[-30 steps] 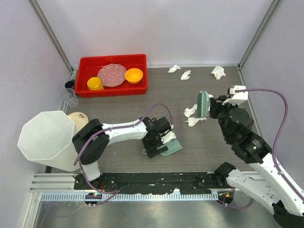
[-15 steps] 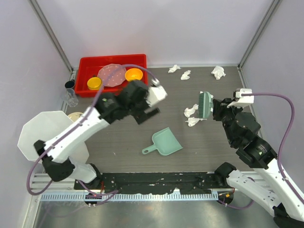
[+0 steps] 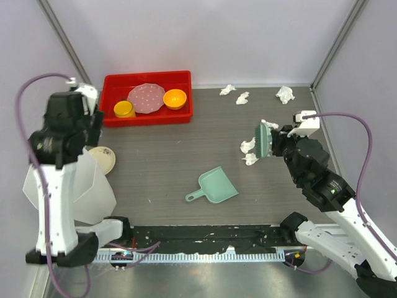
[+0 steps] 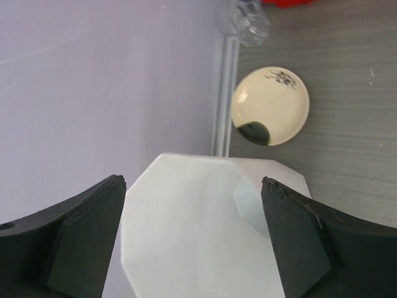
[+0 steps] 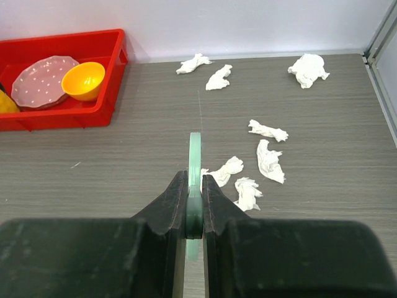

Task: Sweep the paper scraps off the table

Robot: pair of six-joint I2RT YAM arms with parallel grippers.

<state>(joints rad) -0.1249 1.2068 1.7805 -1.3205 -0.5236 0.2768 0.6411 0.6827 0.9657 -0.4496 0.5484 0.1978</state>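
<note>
Edgewise, brush (image 5: 195, 155) in right tool (image 5: 194, 186) points past scraps (image 5: 271, 161).

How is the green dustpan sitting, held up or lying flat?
Lying flat: the dustpan rests on the table, nothing holding it.

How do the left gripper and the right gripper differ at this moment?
The left gripper is open and empty; the right gripper is shut on the green brush. The left gripper hangs above the white bin; the right gripper faces the paper scraps. Both are black.
</note>
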